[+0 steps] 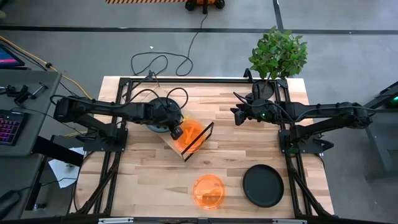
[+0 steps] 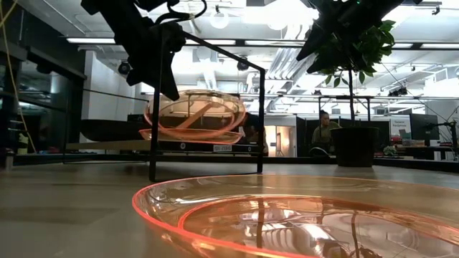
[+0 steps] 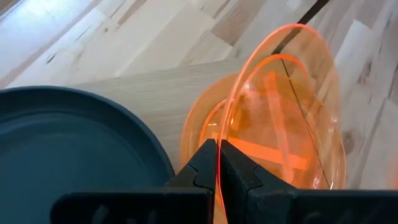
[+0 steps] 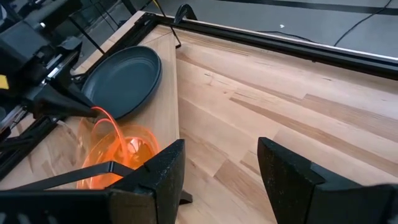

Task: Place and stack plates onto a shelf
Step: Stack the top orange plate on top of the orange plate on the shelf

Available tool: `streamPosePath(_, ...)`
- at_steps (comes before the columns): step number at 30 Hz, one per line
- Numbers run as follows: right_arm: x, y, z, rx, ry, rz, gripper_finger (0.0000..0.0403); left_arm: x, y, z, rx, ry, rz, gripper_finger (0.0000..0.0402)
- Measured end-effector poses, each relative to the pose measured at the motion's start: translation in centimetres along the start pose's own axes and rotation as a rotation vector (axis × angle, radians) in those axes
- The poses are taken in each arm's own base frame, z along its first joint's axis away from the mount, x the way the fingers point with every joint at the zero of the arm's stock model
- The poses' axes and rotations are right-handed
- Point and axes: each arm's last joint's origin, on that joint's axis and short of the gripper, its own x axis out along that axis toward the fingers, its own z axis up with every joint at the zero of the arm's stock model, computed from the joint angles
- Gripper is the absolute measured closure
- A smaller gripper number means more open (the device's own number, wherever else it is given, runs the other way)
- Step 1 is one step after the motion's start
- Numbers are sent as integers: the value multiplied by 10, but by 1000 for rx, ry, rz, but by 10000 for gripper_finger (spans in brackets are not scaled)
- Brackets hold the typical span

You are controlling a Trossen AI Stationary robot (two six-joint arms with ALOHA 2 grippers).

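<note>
Shelf (image 1: 166,138) left of worktop centre, toward the back: grey plate (image 4: 124,79) and orange plate (image 3: 208,127) seated | second orange plate (image 3: 289,106) held tilted above, rim pinched by left pincer (image 3: 217,163) | loose at 6 o'clock: orange plate (image 1: 208,191), black plate (image 1: 263,185) | right pincer (image 4: 221,168) half open, empty, 2 o'clock | judged about half done

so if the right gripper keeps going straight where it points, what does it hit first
Probably bare tabletop: the right gripper, open and empty, points at clear wood beside the shelf. The dark plate and orange plates sit off to one side.

Glossy translucent plate (image 3: 292,118), pale wood shelf (image 3: 155,93)
</note>
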Motion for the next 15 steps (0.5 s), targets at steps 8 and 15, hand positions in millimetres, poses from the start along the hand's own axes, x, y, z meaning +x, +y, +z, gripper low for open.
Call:
streamPosePath(8, 0, 0, 0, -7, 0, 0, 219, 0, 0, 1, 6, -4, -6, 355)
streamPosePath(15, 0, 0, 0, 10, 1, 0, 219, -1, 0, 1, 4, 2, -9, 299)
